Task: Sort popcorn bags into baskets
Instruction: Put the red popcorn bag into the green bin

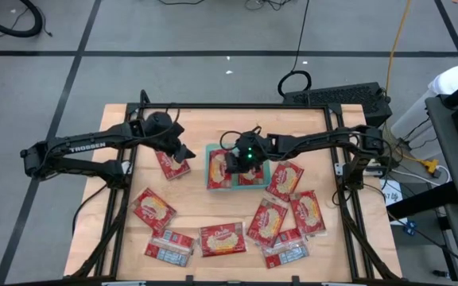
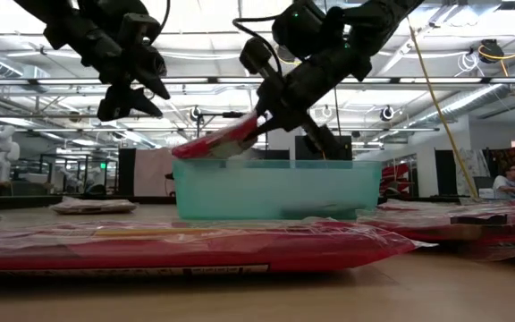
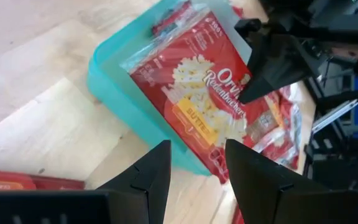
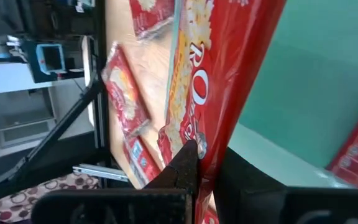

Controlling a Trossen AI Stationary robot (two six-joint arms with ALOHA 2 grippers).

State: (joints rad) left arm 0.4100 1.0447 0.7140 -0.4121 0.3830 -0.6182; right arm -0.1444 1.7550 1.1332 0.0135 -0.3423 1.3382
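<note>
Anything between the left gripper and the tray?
Only bare table, per the left wrist view, separates the open left gripper from the tray.

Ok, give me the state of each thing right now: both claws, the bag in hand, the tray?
Right claw: shut on held bag.
Held bag: tilted, lifted over the tray's left end.
Left claw: open, empty, raised beside the tray.
Tray: upright, a bag already inside.
Loose bags: flat on table.

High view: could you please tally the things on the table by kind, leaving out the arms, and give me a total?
Popcorn bags: 10 that can be told apart, though those in the right-hand pile overlap
Teal tray: 1
Total: 11
</note>
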